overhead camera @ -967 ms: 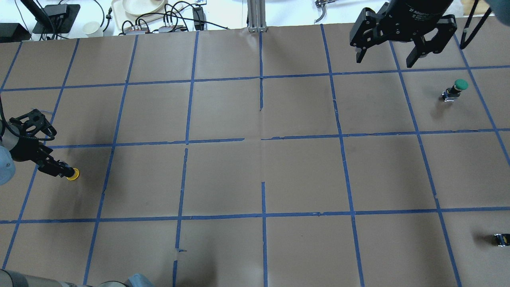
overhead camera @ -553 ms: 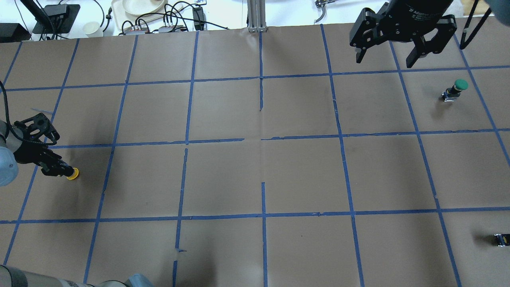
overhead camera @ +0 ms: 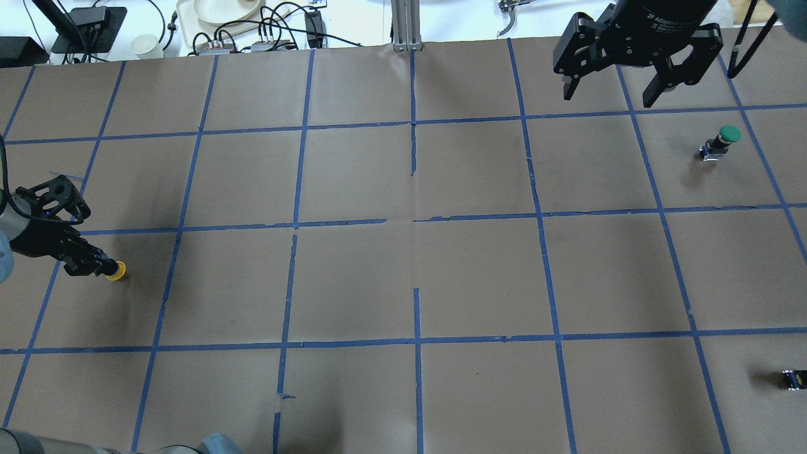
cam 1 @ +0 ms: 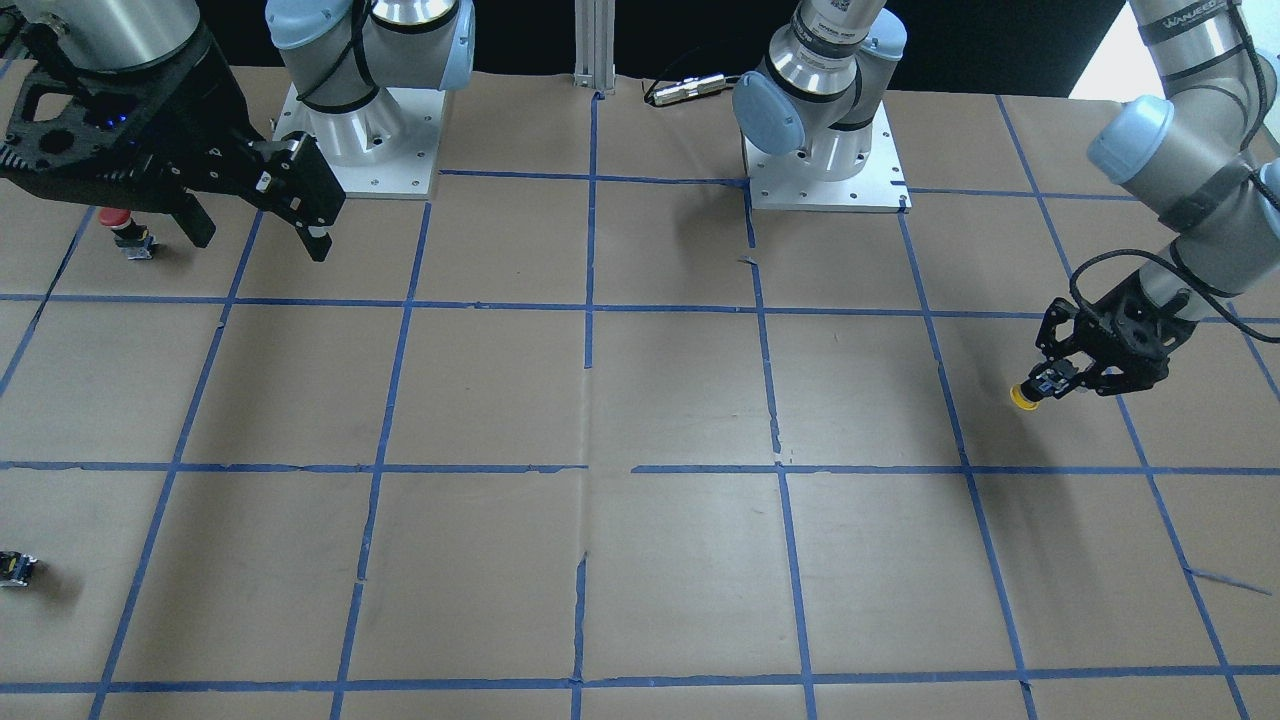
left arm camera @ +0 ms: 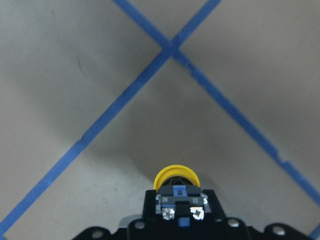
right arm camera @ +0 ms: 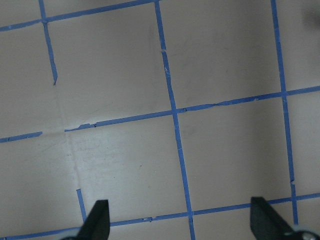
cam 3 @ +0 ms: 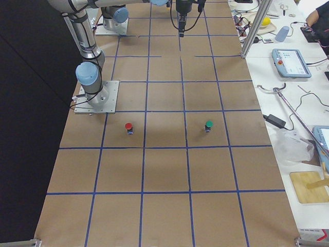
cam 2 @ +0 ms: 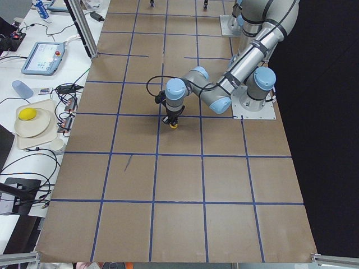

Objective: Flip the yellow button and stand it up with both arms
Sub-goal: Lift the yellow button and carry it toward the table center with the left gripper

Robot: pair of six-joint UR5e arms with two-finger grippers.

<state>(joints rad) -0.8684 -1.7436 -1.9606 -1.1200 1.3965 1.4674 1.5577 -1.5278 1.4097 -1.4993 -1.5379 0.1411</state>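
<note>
The yellow button is at the table's left edge, held by its black body in my left gripper, which is shut on it. Its yellow cap points away from the gripper and down, close to the brown paper. In the left wrist view the cap shows beyond the squarish base with its two screws. It also shows in the exterior left view. My right gripper is open and empty, high over the far right of the table; its fingertips frame bare paper.
A green-capped button stands at the far right. A red-capped button stands near the right arm's base. In the top view only its dark body shows, at the near right edge. Blue tape lines grid the brown paper.
My left gripper has shifted slightly with the yellow button, which now sits a little farther from me. The right gripper has not moved.
</note>
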